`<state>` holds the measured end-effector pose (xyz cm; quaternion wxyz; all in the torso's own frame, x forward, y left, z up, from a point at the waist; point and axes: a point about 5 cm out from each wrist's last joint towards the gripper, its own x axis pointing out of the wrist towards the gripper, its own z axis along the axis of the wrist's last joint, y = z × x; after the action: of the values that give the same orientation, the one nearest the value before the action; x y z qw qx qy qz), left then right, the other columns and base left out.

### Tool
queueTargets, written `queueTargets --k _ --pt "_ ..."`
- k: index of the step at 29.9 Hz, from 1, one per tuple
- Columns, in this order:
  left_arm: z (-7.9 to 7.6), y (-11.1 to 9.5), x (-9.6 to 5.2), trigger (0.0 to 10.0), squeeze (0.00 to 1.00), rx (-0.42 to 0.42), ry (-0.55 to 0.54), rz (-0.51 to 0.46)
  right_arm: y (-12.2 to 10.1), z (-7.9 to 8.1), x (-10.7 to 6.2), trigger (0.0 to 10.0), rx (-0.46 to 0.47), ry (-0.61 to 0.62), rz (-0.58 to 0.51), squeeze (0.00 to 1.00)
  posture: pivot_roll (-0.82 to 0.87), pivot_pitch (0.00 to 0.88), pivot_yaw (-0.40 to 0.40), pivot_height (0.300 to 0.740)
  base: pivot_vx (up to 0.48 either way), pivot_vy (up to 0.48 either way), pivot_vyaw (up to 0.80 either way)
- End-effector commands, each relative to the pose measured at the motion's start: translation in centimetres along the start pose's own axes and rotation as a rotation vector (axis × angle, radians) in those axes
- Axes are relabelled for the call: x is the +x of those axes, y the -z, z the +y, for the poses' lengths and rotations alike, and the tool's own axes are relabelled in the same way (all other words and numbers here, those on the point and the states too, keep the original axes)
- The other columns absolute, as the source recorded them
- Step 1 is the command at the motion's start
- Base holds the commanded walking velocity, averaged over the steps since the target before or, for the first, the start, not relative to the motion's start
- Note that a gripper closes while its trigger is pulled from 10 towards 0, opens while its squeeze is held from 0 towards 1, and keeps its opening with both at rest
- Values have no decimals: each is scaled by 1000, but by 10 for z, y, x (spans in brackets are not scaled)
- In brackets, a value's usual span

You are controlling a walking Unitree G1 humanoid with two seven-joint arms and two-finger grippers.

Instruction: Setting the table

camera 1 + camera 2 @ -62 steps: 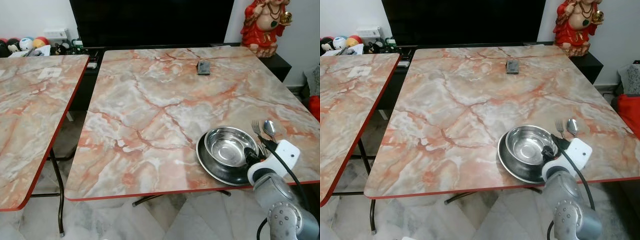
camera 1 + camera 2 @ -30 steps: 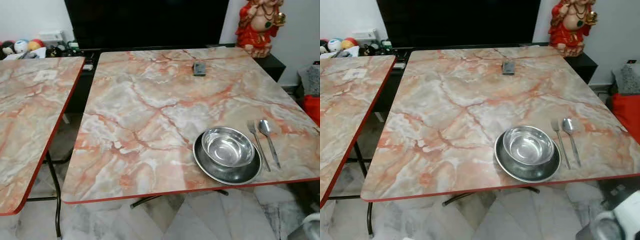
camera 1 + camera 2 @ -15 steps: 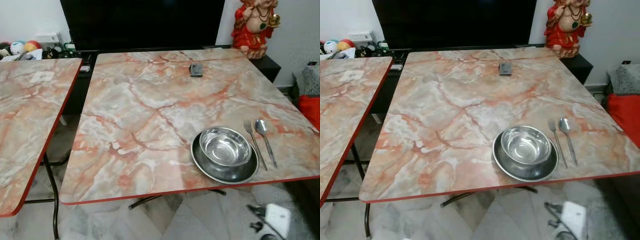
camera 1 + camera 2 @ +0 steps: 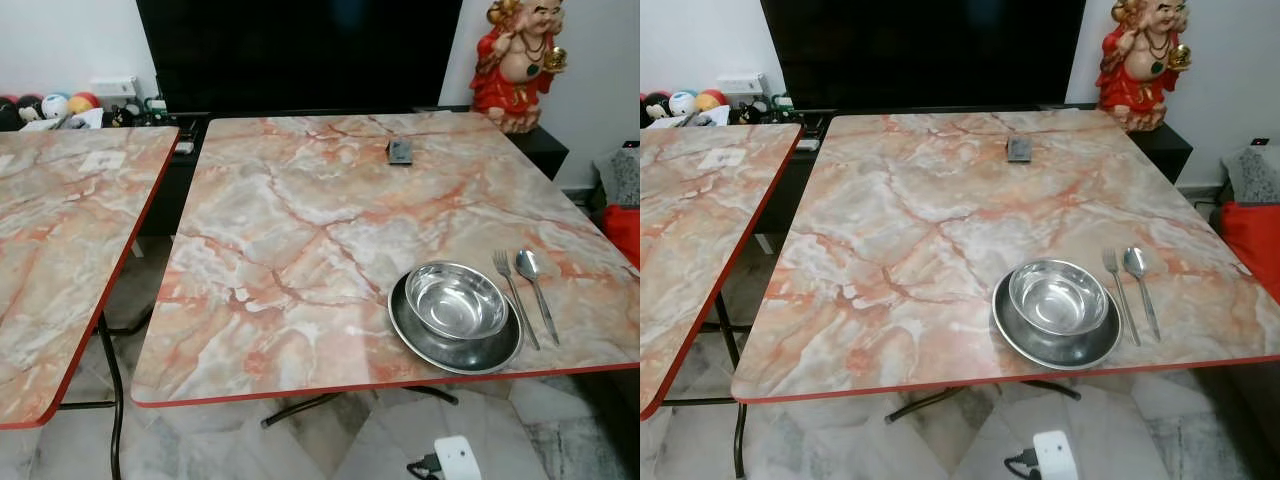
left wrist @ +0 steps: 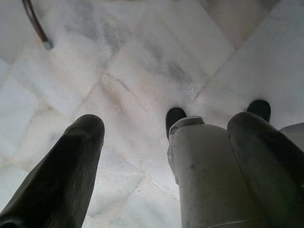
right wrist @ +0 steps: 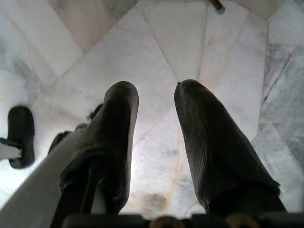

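Observation:
A steel bowl (image 4: 457, 300) sits inside a steel plate (image 4: 440, 347) near the front right edge of the marble table (image 4: 300, 230). Just right of the plate lie a fork (image 4: 515, 298) and a spoon (image 4: 534, 288), side by side. My right gripper (image 6: 156, 90) hangs below the table edge and points at the floor, open and empty. The white wrist housing of that arm (image 4: 457, 460) shows low in front of the table. My left gripper (image 5: 168, 122) also hangs over the floor, its fingers wide apart with nothing held.
A small dark flat object (image 4: 400, 152) lies at the table's far side. A second marble table (image 4: 60, 230) stands to the left across a narrow gap. Behind are a black screen (image 4: 300, 50) and a red statue (image 4: 520, 60). My own leg (image 5: 204, 171) is beside the left gripper.
My right arm has drawn back from the bowl and plate and dropped below the table edge. The camera has shifted a little; the tableware has stayed put.

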<state>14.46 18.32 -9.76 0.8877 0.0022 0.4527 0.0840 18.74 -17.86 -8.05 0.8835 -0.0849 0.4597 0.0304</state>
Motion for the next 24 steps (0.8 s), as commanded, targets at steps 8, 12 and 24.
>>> queueTargets --k 8,12,24 --pt "-2 11 -4 10000 0 -3 -4 14 11 -7 -1 10000 76 65 -1 0 -6 7 -22 740 0 0 0" --pt "-3 12 -4 10000 0 1 3 16 16 -7 -2 10000 107 74 9 0 -1 2 -23 740 0 0 0" --pt "-3 8 -4 10000 0 28 16 -29 27 0 -4 10000 116 69 23 0 4 0 -17 740 0 0 243"
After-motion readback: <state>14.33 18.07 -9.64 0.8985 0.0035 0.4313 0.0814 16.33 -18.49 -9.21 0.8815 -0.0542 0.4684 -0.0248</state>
